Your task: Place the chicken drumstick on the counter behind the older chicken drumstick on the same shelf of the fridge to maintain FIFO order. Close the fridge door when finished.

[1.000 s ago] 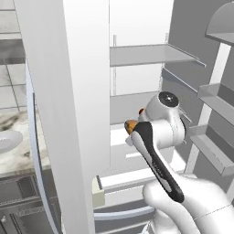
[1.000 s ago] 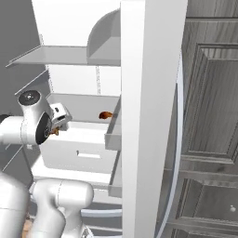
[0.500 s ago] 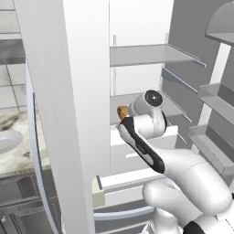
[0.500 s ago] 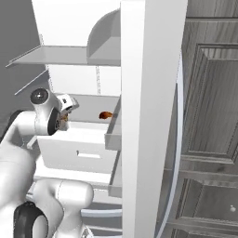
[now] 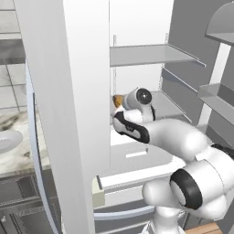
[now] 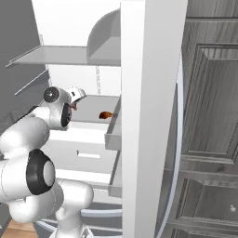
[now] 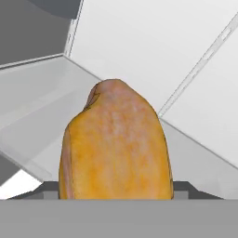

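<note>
Fingers (image 7: 116,197) clamped on a chicken drumstick (image 7: 116,144), centre of the hand view, over the white fridge shelf (image 7: 42,107). Older drumstick (image 6: 106,115) lies on that shelf, centre-left in the right base view. Worktop (image 5: 18,155) at left edge. No legible writing.

Arm: white with dark joints, rising from the base and bent at the elbow, forearm reaching forward into the open fridge (image 5: 137,27).
Wrist: turned level, hand directed inward above the shelf (image 6: 100,103).
Gripper (image 5: 117,103): closed around the chicken drumstick (image 7: 116,148), which projects forward from the fingers.
</note>
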Robot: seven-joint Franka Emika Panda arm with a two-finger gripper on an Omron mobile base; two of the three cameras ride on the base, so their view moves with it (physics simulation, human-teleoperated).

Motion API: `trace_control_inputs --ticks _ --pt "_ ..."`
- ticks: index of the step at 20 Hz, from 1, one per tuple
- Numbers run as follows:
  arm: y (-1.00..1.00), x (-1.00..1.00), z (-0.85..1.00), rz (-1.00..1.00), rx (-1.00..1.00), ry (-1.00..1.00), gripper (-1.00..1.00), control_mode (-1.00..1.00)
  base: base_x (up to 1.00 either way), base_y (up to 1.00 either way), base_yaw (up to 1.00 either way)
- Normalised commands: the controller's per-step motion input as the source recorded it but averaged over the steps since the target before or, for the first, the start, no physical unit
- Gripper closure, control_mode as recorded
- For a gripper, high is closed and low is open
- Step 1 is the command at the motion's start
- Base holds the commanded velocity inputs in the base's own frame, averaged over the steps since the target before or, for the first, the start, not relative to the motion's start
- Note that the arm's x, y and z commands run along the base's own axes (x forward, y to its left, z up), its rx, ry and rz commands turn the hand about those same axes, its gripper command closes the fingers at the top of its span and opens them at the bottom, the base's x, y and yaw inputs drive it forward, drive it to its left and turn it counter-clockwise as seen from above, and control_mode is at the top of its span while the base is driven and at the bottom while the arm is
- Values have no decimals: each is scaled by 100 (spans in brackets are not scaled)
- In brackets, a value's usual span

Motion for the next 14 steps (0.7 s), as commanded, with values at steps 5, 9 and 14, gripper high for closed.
trace_control_inputs --ticks 5,9,14 --pt "4 85 0 0 0 -5 100 -100 0 0 0" --pt "5 80 0 0 -1 9 100 -100 0 0 0" --pt "2 71 -11 -1 0 10 100 -100 0 0 0"
